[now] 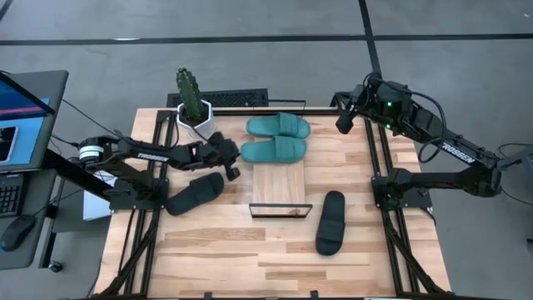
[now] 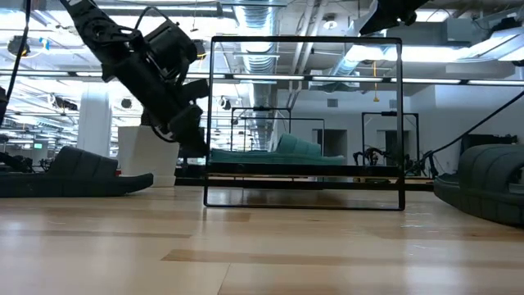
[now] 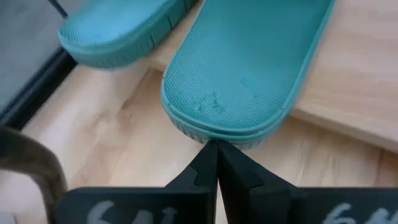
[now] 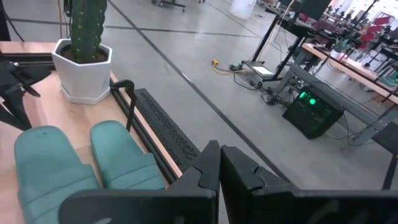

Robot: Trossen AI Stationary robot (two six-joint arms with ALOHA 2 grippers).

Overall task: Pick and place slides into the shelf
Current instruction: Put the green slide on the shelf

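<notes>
The left arm is stretched low across the surface from its left side toward the middle, its left gripper [image 1: 234, 160] tilted downward with the jaws pressed together. The right arm is held raised over the far right corner, the right gripper [image 1: 342, 123] with jaws closed.

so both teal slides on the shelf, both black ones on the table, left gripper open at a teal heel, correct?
Not quite: the left gripper is shut, as the left wrist view shows. The rest holds: both teal slides on the shelf, both black slides on the table.
</notes>
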